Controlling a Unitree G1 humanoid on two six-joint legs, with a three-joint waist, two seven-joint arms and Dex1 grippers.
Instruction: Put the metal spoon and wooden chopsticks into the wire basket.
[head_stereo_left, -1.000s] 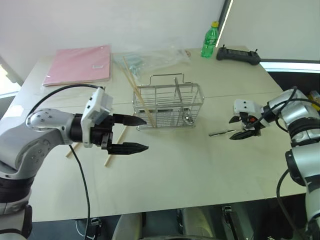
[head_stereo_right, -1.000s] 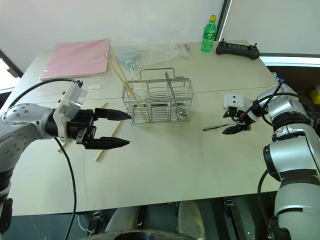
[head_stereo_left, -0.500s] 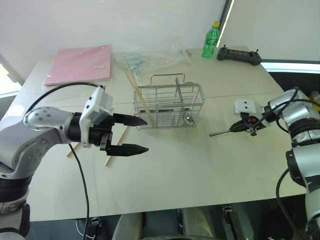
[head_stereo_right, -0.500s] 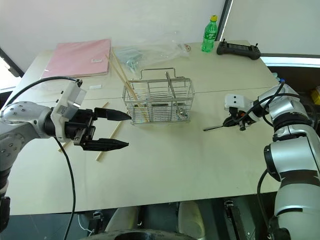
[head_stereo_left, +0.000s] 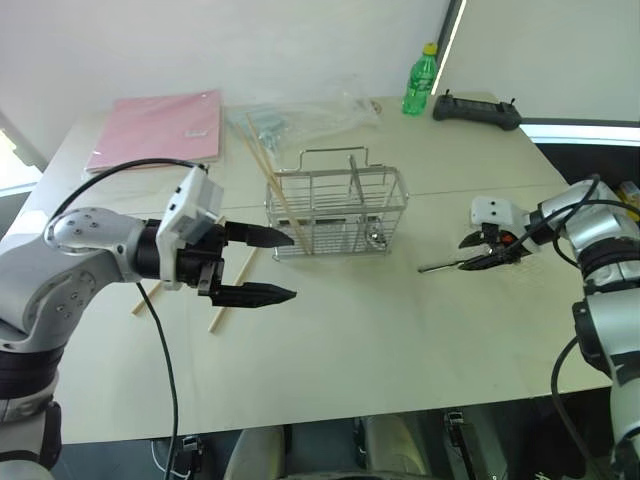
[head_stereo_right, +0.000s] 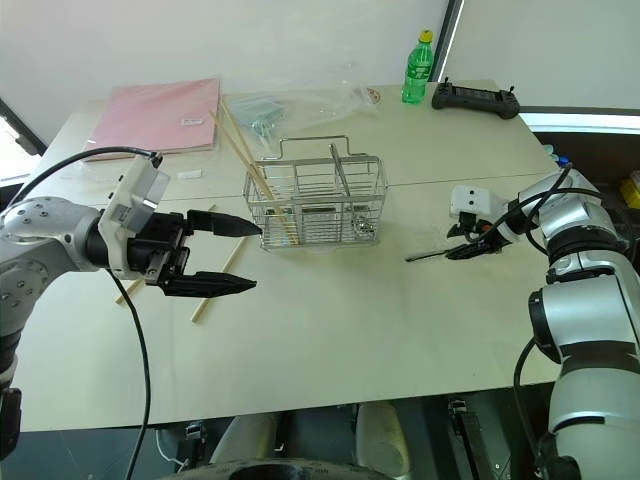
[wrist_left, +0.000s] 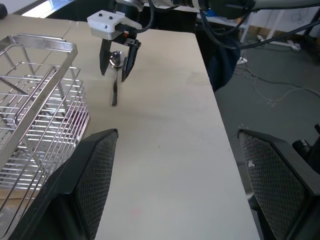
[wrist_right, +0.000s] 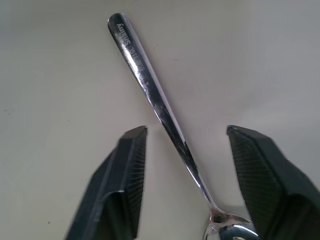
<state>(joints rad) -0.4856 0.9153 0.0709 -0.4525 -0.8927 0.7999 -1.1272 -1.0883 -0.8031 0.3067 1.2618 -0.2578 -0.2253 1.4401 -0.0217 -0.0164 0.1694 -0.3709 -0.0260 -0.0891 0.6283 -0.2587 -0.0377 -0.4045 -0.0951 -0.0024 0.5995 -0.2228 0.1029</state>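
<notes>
Pale wood forms the tabletop (head_stereo_left: 400, 320), whose near half is left bare between the two arms. The right gripper (head_stereo_left: 482, 254) is held near the table's right edge with its jaws apart, straddling the metal spoon (wrist_right: 160, 112), which lies flat and ungripped. The left gripper (head_stereo_left: 275, 264) is spread wide and empty, just left of the wire basket (head_stereo_left: 338, 215). Wooden chopsticks (head_stereo_left: 277, 190) are leaned in the basket's left end; two more (head_stereo_left: 228, 290) are seen flat under the left arm. Along the far edge, a pink folder (head_stereo_left: 160, 130), a green bottle (head_stereo_left: 420, 80) and a black controller (head_stereo_left: 477, 110) are placed.
</notes>
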